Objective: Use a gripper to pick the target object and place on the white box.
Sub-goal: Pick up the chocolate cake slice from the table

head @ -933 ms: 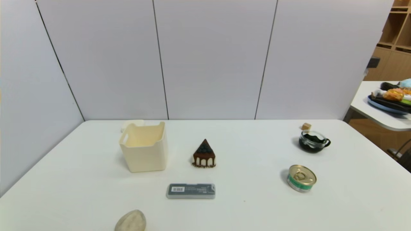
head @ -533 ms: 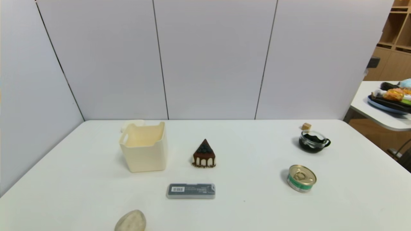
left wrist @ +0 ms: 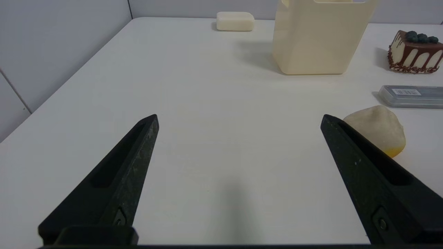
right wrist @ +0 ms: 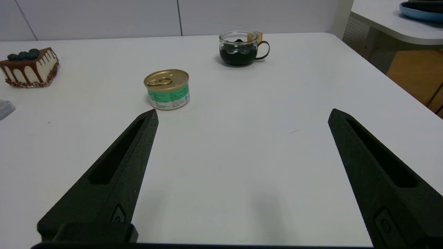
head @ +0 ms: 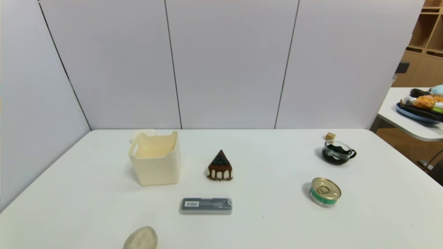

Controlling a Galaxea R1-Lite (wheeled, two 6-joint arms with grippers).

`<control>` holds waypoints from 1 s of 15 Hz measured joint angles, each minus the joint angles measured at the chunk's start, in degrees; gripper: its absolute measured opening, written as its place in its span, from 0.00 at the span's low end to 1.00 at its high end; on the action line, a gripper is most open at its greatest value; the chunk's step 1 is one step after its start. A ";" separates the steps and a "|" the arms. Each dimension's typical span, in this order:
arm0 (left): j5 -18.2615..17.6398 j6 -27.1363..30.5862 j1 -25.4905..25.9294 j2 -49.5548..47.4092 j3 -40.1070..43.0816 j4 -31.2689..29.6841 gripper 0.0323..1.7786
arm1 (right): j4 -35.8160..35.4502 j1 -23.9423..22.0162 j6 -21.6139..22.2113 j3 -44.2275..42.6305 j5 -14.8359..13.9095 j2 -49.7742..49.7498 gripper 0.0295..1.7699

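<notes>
A white table (head: 277,221) carries a grey rectangular case (head: 205,205) with a barcode label lying flat near the front. A beige stone-like lump (head: 141,238) sits at the front edge. To the right stand a sealed tin can (head: 324,192) with a green label and a glass cup (head: 336,152) of dark contents, a small tan cube (head: 330,136) just behind it. A pale soap-like bar (left wrist: 235,21) lies at the back.

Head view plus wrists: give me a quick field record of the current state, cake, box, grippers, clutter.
cake: on table, right of box, untouched
box: upright, open top, looks empty
left gripper: open, holding nothing, over bare table near the front edge
right gripper: open, holding nothing
grey case: flat, in front of cake
can: upright, right side
glass cup: behind can, dark contents
task progress: pick not yet begun
</notes>
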 joint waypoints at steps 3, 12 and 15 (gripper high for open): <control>0.01 1.16 0.01 3.35 -0.41 0.73 0.95 | 0.06 0.00 0.00 0.00 0.02 0.00 0.96; -1.69 0.37 1.69 22.41 -21.53 -7.07 0.95 | 0.02 0.00 0.00 0.00 -0.02 0.00 0.96; -4.97 1.77 1.69 32.51 -35.44 -7.78 0.95 | 0.02 0.00 -0.02 0.00 -0.02 0.00 0.96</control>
